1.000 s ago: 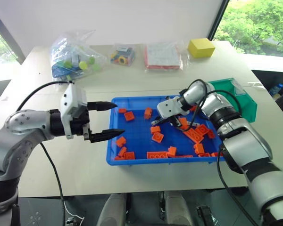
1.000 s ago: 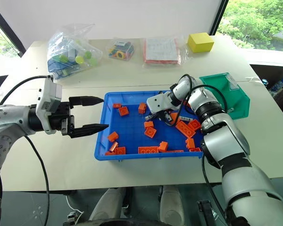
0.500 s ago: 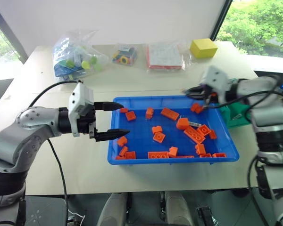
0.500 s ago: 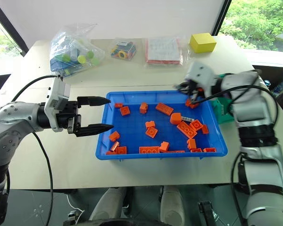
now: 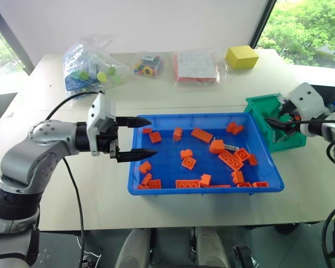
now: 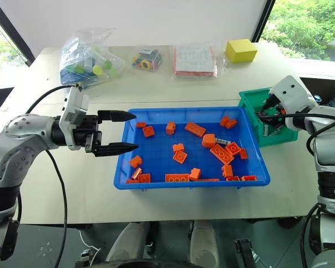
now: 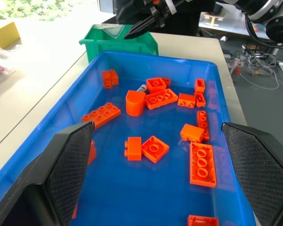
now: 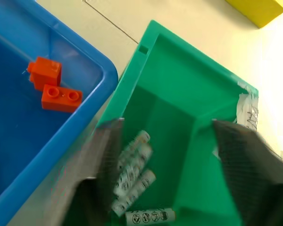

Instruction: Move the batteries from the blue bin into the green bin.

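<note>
R arm swung out of blue bin over to green bin since a sec ago; L barely budged. Right gripper now above green bin, fingers spread, nothing held. Left gripper at blue bin's left rim, wide open, empty. Batteries piled on green bin floor, four or so. One more battery left in blue bin among orange bricks. Risk imo: it's wedged against bricks, so pinch could grab brick instead or roll it away.

Orange bricks: scattered loose, flat or tipped.
Yellow block: table's far right.
Clear bags: three in a row along the far edge.
Table: pale top.
</note>
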`<state>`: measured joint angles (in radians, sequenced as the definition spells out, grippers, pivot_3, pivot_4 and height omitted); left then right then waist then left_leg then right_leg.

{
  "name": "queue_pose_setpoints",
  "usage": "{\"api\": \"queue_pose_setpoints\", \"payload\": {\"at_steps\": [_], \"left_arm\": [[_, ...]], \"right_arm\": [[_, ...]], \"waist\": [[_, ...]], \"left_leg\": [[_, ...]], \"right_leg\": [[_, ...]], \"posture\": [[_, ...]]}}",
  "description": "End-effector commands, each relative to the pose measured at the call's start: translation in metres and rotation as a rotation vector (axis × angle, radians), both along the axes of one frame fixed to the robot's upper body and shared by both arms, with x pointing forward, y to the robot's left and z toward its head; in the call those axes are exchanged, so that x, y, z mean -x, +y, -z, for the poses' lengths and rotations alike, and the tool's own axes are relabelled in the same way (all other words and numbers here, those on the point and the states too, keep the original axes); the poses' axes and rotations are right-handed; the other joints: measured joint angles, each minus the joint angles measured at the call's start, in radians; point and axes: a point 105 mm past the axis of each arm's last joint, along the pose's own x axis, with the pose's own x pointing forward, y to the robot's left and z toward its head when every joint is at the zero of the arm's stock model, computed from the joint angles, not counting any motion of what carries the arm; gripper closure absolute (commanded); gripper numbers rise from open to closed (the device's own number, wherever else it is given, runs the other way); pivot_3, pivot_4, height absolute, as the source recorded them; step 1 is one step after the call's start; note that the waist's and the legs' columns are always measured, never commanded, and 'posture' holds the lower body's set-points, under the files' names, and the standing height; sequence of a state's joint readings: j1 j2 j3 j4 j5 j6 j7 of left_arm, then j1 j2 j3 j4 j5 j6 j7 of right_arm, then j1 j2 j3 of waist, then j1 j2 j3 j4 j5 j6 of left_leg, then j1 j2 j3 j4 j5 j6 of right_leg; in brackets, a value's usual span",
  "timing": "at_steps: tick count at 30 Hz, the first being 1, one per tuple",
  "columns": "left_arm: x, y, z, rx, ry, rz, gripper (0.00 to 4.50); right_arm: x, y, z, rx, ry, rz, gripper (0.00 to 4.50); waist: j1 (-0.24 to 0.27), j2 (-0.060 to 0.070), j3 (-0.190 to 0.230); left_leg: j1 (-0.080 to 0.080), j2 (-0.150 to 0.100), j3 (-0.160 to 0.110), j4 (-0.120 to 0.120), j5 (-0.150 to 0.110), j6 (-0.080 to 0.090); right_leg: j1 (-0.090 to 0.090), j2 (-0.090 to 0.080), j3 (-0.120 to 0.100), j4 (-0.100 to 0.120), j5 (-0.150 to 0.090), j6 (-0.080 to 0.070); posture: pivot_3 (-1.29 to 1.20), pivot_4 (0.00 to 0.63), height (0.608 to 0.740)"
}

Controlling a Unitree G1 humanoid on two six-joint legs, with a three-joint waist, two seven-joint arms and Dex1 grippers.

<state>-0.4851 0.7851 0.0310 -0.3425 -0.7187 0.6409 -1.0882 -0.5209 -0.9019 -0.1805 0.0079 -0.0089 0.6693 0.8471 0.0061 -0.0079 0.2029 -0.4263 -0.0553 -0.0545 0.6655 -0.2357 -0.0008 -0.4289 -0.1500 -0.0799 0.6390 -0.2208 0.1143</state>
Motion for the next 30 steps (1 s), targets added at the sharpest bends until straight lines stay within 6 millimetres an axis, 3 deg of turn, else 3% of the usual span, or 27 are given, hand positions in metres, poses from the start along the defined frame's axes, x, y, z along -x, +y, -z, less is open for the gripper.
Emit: {"api": "queue_pose_setpoints", "payload": {"at_steps": [1, 5, 8, 19, 30], "left_arm": [[0.002, -0.002, -0.008, 0.003, -0.045, 0.023, 0.0], [0.002, -0.003, -0.008, 0.004, -0.046, 0.025, 0.0], [0.002, -0.004, -0.009, 0.006, -0.048, 0.027, 0.0], [0.002, -0.004, -0.012, 0.011, -0.063, 0.019, 0.0], [0.006, -0.002, -0.011, 0.026, -0.071, -0.019, 0.0]], "right_arm": [[0.015, 0.021, -0.026, -0.046, -0.055, -0.112, 1.17], [0.036, 0.054, -0.006, -0.043, 0.056, -0.282, 1.17], [0.041, 0.065, 0.01, -0.008, 0.112, -0.343, 1.17], [0.027, 0.062, 0.055, 0.209, 0.251, -0.457, 1.17], [0.01, 0.075, 0.065, 0.348, 0.331, -0.591, 1.17]], "waist": [[0.002, 0.0, 0.0], [0.007, 0.0, 0.0], [0.006, 0.0, 0.0], [0.005, 0.0, 0.0], [0.005, -0.001, 0.0]], "left_leg": [[0.0, 0.0, 0.0, 0.0, 0.0, 0.0], [0.0, 0.0, -0.001, 0.0, 0.0, 0.001], [0.0, 0.0, -0.001, 0.0, -0.001, 0.001], [0.0, 0.0, 0.0, 0.0, -0.001, 0.001], [0.0, 0.0, -0.001, 0.0, -0.001, 0.001]], "right_leg": [[0.0, 0.0, 0.0, 0.0, 0.0, 0.0], [0.001, 0.0, 0.0, -0.001, 0.0, 0.0], [0.002, 0.0, -0.001, -0.003, 0.0, 0.0], [0.002, 0.0, -0.001, -0.005, 0.0, 0.0], [0.002, 0.0, -0.001, -0.005, 0.0, 0.0]], "posture": [[0.0, 0.15, 0.692], [0.0, 0.15, 0.692], [0.0, 0.15, 0.692], [0.0, 0.15, 0.692], [0.0, 0.15, 0.692]]}}
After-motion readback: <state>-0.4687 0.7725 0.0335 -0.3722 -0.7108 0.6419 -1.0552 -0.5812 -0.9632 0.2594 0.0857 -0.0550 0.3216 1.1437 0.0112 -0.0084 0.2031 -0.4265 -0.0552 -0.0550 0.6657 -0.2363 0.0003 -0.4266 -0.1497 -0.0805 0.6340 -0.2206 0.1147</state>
